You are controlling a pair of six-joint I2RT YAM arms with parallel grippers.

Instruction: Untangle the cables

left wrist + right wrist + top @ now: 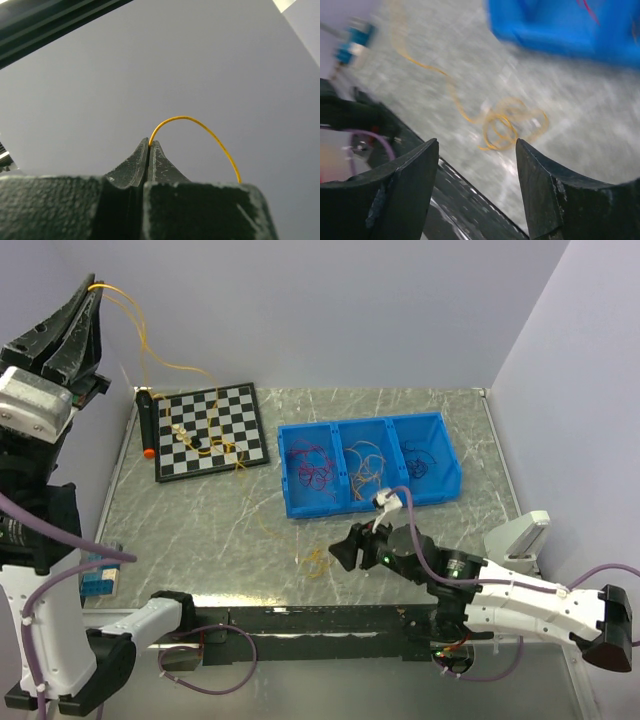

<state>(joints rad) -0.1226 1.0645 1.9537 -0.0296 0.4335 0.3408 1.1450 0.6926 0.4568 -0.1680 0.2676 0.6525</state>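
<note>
Overhead, the left gripper [150, 145] was held high at the table's far left, its fingers pressed together on a yellow cable [200, 127]. That strand hung down across the chessboard [210, 430], then ran over the table [200, 530] to a loose coil [502, 127] lying just ahead of the right gripper [476, 144], whose fingers stood apart and empty. Other red, orange and dark blue cables [312, 465] lay in the three compartments of the blue tray [440, 425]. The strand seemed to pass around small pieces [178, 428] on the board, though the view was too coarse to be sure. Lifting higher could topple them, or cinch the coil into a knot.
</note>
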